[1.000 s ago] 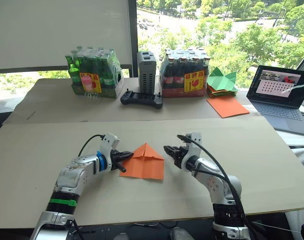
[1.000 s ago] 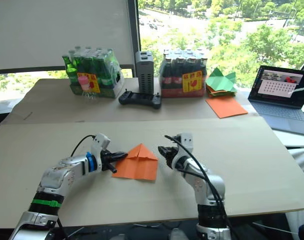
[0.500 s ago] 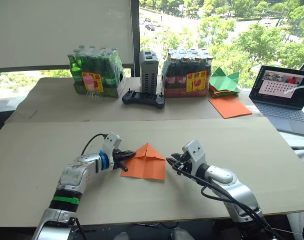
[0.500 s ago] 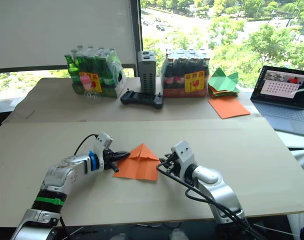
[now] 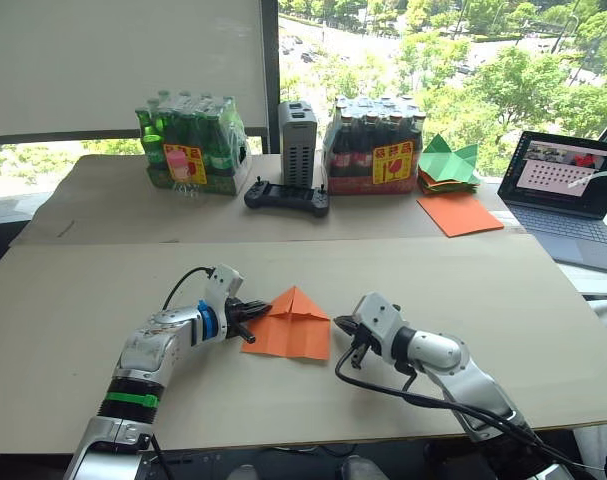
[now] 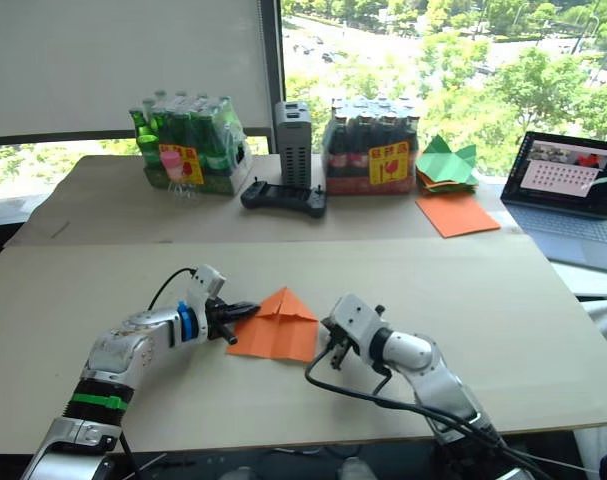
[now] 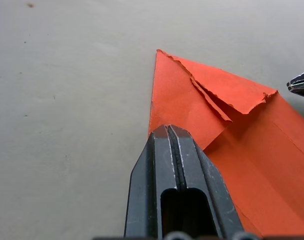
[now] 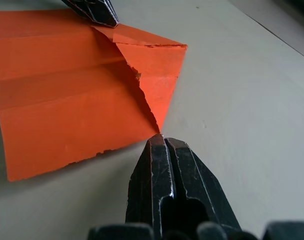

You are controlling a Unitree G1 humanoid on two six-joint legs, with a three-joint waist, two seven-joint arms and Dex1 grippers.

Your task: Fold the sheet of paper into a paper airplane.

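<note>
The sheet of paper [image 5: 295, 325] lies house-shaped; the clenched left end effector [image 7: 168, 131] should pin its edge while the clenched right end effector [image 8: 164, 140] (just off the corner) creases.

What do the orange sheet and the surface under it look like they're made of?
The sheet of paper looks like thin matte orange paper: it holds sharp creases, and its edges are rough and fibrous. The table top looks like plain beige cardboard or board, matte and faintly speckled; which of the two is hard to tell.
</note>
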